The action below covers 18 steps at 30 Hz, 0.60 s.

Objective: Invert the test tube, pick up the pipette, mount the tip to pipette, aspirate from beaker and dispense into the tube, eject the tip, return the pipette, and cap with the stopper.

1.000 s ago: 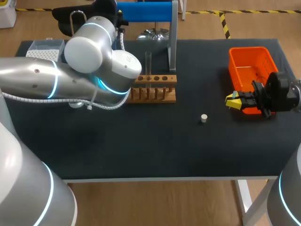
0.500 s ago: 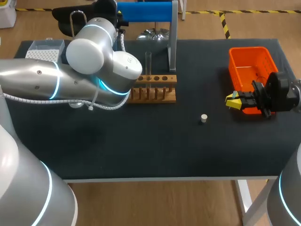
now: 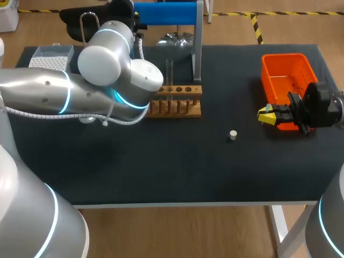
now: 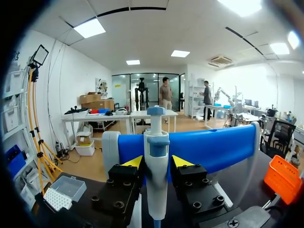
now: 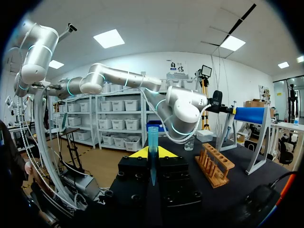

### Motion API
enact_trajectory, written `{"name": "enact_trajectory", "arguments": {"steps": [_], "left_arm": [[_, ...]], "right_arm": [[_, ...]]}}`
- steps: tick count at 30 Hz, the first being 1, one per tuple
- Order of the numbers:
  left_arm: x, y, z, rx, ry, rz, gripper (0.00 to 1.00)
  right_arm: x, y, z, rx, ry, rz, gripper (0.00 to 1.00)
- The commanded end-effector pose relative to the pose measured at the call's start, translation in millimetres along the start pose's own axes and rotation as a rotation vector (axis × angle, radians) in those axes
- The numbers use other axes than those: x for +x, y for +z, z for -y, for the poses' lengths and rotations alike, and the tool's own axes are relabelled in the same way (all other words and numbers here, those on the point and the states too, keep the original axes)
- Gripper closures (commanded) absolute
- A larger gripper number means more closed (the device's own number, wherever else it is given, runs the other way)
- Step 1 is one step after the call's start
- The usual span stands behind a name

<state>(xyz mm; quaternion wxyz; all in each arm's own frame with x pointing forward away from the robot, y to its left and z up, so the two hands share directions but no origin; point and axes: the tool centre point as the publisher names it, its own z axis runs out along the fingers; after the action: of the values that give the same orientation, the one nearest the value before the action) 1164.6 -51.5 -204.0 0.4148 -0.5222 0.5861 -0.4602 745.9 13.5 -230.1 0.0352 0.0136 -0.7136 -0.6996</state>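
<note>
Counter: a dark counter (image 3: pixel 161 172) carries everything below, listed from the near edge outward.
Stopper: a small white cylindrical stopper (image 3: pixel 233 135) stands alone on the counter, well apart from the rack and nearer than it.
Right claw: the right claw (image 3: pixel 266 115) hangs over the counter just in front of the basket's near wall. It is pinched on a translucent blue pipette tip (image 5: pixel 152 142), which stands up between its yellow ends.
Rack: a wooden test tube rack (image 3: pixel 177 105) sits mid-counter, its left end hidden behind the left arm.
Test tube: a clear glass test tube (image 3: pixel 169 72) stands upright in the rack, in the second hole from the left that shows.
Basket: an orange plastic basket (image 3: pixel 285 56) sits at the right side of the counter, beyond the right claw.
Left arm: the silver left arm (image 3: pixel 54 94) reaches across the left half of the counter towards the far edge. In the head view it covers its own claw.
Beaker: a small clear beaker (image 5: pixel 189 143) shows clearly only in the right wrist view, on the counter beside the left arm.
Left claw: the left claw (image 4: pixel 156 161) is closed on a white and grey pipette with a blue collar (image 4: pixel 156 190), one finger pressed to each side.
Stand: a blue horizontal bar on a grey frame (image 4: pixel 213 147) runs directly behind the pipette.
Tip box: a clear box of white tips (image 3: pixel 51 56) sits at the far left corner.
</note>
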Motion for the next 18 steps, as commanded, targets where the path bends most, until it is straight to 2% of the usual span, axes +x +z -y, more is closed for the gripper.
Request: {"name": "enact_trajectory", "arguments": {"steps": [1, 18], "left_arm": [[1.6, 4.0, -3.2, 0.009, -0.001, 0.004, 0.67], [-1.1, 6.2, -4.6, 0.010, -0.003, 0.001, 0.68]], "right_arm": [[1.5, 0.1, -0.8, 0.003, -0.001, 0.003, 1.00], [1.5, 0.1, -0.8, 0.003, -0.001, 0.003, 1.00]]}}
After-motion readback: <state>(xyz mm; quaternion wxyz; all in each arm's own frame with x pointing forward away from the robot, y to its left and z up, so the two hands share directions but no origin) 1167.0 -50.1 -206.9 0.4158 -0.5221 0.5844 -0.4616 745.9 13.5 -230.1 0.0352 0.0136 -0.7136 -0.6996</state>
